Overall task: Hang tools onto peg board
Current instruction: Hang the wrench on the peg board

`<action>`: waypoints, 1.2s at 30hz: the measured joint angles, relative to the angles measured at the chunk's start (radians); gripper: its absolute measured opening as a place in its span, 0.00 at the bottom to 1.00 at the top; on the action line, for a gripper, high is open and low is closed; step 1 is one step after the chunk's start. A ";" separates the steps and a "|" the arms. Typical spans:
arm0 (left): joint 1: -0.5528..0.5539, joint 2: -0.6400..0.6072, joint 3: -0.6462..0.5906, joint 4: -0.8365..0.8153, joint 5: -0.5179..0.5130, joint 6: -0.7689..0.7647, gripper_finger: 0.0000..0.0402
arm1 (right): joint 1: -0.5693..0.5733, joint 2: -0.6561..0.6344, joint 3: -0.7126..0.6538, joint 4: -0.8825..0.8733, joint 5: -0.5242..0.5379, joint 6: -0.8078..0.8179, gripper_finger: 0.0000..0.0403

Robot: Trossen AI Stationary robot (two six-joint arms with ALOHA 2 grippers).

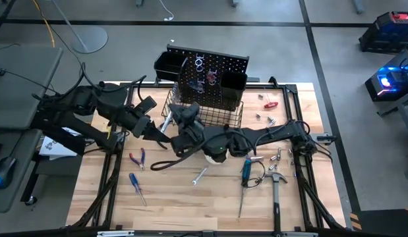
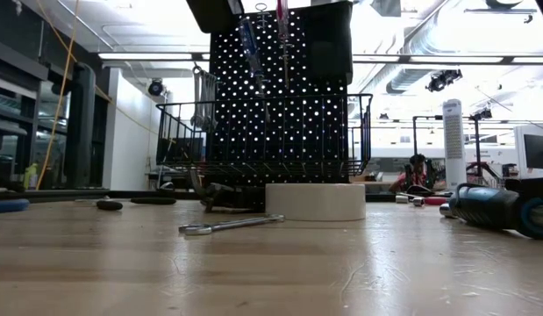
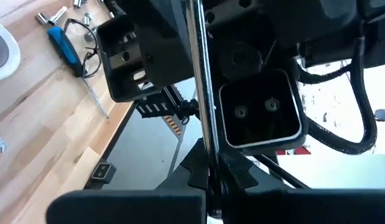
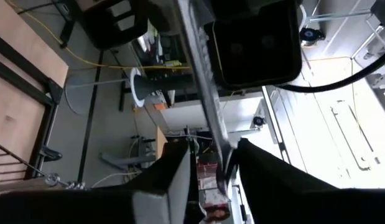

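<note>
My left gripper (image 1: pixel 155 129) is shut on a silver wrench (image 1: pixel 166 122), held above the table in front of the wire basket (image 1: pixel 210 113) of the black peg board (image 1: pixel 210 71). My right gripper (image 1: pixel 177 120) reaches in from the right. It is open, its fingers on either side of the wrench's other end (image 4: pixel 218 149), with a gap showing beside one finger. Several tools (image 2: pixel 253 44) hang on the board. Red pliers (image 1: pixel 138 158), a blue screwdriver (image 1: pixel 136 187), a second wrench (image 1: pixel 200 175), the tape roll (image 2: pixel 315 201) and a hammer (image 1: pixel 276 191) lie on the table. My left gripper pinches one end of the wrench (image 3: pixel 209 163) between its two fingers. The fingers come nearly level from the table's left and lie along the shaft. The wrench sticks straight out past them toward my right gripper, lifted clear of the table.
Two black bins (image 1: pixel 167 64) sit on the board's upper corners. Small sockets (image 1: pixel 266 120) and a red-handled tool (image 1: pixel 271 105) lie at the far right, a blue-handled screwdriver (image 1: pixel 246 171) near the hammer. Bare wood lies along the near edge (image 1: pixel 190 210).
</note>
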 joint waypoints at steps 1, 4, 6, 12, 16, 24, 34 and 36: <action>0.000 0.001 0.000 -0.001 0.000 -0.003 0.00 | 0.000 0.000 0.000 0.000 -0.003 0.007 0.29; 0.004 0.002 -0.001 -0.006 -0.002 0.001 0.00 | 0.000 0.000 -0.001 0.000 -0.004 0.018 0.20; 0.013 0.002 -0.001 -0.002 0.000 0.000 0.00 | 0.000 0.000 -0.001 0.001 -0.001 0.038 0.10; 0.051 0.001 -0.001 0.022 0.008 0.008 0.02 | 0.006 0.000 -0.002 -0.009 0.064 0.103 0.02; 0.080 -0.003 0.001 0.008 -0.002 0.098 0.11 | 0.005 0.001 -0.003 -0.009 0.129 0.128 0.01; 0.148 -0.056 0.001 -0.109 -0.017 0.220 0.31 | 0.006 0.002 -0.003 -0.078 0.179 0.163 0.00; 0.207 -0.220 -0.001 -0.278 -0.186 0.351 0.42 | 0.008 0.002 -0.001 -0.160 0.165 0.327 0.00; 0.212 -0.257 -0.001 -0.292 -0.241 0.380 0.42 | 0.009 -0.001 0.000 -0.212 0.152 0.427 0.00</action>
